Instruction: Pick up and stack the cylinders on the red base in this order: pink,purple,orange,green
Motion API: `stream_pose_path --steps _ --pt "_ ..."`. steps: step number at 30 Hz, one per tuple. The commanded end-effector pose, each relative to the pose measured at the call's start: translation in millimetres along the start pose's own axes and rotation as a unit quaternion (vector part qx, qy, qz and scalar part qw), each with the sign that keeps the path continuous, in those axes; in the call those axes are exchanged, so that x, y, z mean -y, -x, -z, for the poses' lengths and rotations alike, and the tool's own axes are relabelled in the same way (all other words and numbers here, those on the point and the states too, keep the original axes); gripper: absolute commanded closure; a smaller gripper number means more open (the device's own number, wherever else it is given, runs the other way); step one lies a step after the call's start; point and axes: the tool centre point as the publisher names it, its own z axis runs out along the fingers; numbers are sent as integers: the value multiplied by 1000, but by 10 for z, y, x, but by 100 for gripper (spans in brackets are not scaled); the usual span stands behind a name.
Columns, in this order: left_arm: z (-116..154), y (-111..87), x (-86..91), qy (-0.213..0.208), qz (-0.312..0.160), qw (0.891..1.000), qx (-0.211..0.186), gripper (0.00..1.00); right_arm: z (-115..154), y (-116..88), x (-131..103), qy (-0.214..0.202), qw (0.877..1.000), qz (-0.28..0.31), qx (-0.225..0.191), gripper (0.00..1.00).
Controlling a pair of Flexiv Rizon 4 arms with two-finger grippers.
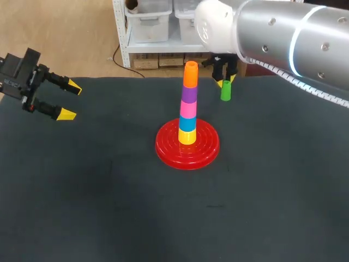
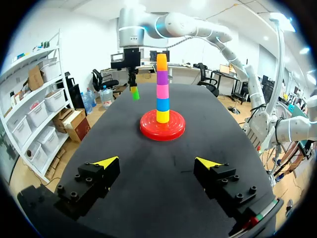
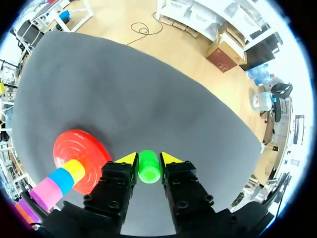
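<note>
The green cylinder (image 3: 148,168) is pinched upright by the right end effector (image 3: 148,158), near the orange cylinder (image 1: 190,75) topping the stack (the left end effector (image 1: 71,100), spread, is seen well apart).

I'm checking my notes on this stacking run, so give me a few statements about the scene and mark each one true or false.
1. The orange cylinder tops the stack on the red base. True.
2. The green cylinder lies untouched on the table. False: the right gripper is shut on it, a finger on either side.
3. The left gripper is open and holds nothing. True.
4. The purple cylinder sits below the pink cylinder. False: purple is directly above pink.
</note>
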Motion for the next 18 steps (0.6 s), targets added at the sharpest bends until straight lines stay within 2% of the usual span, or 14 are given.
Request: stream_pose_path --steps 1,5,8,14,18 --pt "3 -11 3 0 -1 1000 1 0 -113 -84 -39 -4 1000 0 31 100" --pt "3 -11 3 0 -1 1000 1 0 -376 -49 -5 4 1000 -7 9 100" --pt "3 -11 3 0 -1 1000 1 0 -457 -13 7 11 1000 -15 9 100" --pt "3 -11 3 0 -1 1000 1 0 -376 60 3 10 1000 -8 24 100" --pt "3 -11 3 0 -1 1000 1 0 -141 71 25 1 999 -2 43 100"
